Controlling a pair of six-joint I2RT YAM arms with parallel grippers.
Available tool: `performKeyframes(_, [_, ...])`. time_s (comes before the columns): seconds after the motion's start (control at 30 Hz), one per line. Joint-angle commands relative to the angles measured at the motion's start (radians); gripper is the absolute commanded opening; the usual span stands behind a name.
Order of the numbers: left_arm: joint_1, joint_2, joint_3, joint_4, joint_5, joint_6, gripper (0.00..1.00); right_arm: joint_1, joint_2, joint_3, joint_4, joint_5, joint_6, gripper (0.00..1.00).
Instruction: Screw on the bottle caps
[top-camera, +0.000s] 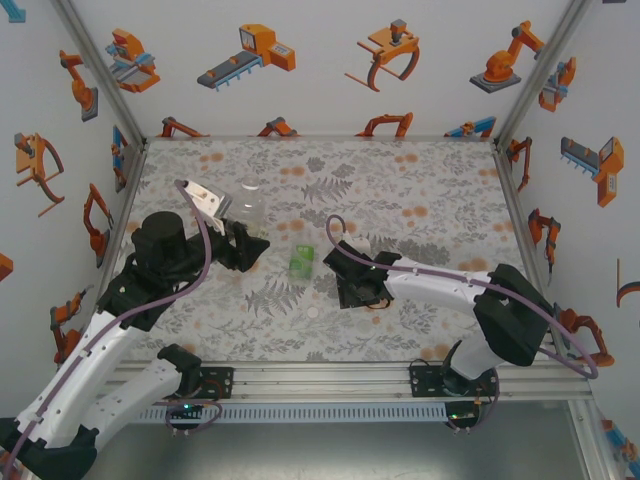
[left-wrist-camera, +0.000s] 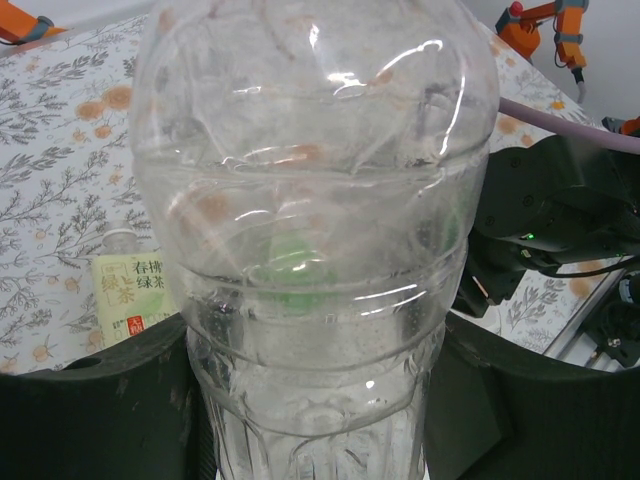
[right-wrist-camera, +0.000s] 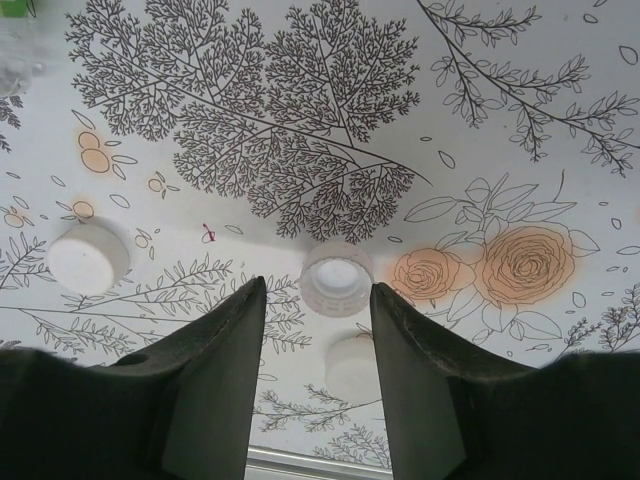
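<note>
A plain clear bottle (top-camera: 249, 203) (left-wrist-camera: 315, 200) is held up off the table, with my left gripper (top-camera: 247, 243) (left-wrist-camera: 315, 410) shut on its lower body. The bright green-labelled bottle (top-camera: 302, 259) stands at mid-table, seen blurred through the clear one. A pale yellow-green labelled bottle (left-wrist-camera: 128, 291) stands beyond the left finger. My right gripper (top-camera: 353, 290) (right-wrist-camera: 318, 292) hangs open just above the table. A white cap (right-wrist-camera: 337, 278) lies open side up right off its fingertips, and a second cap (right-wrist-camera: 354, 366) lies between the fingers, nearer the wrist. A third cap (right-wrist-camera: 88, 257) lies to the left.
Patterned walls enclose the floral table (top-camera: 420, 190) on three sides. An aluminium rail (top-camera: 320, 378) runs along the near edge. The right arm (left-wrist-camera: 560, 215) shows dark behind the clear bottle. One small cap (top-camera: 313, 312) lies near the front, left of the right gripper.
</note>
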Motion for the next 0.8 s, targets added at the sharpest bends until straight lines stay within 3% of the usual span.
performKeyframes(0.0, [-0.003,-0.014,0.000,0.038,0.001,-0.018,0.01,-0.007,-0.005,-0.008,0.002,0.004,0.007,0.45])
performKeyframes(0.77, [-0.003,-0.020,-0.005,0.035,-0.004,-0.017,0.01,-0.007,0.031,-0.035,0.034,-0.008,0.013,0.45])
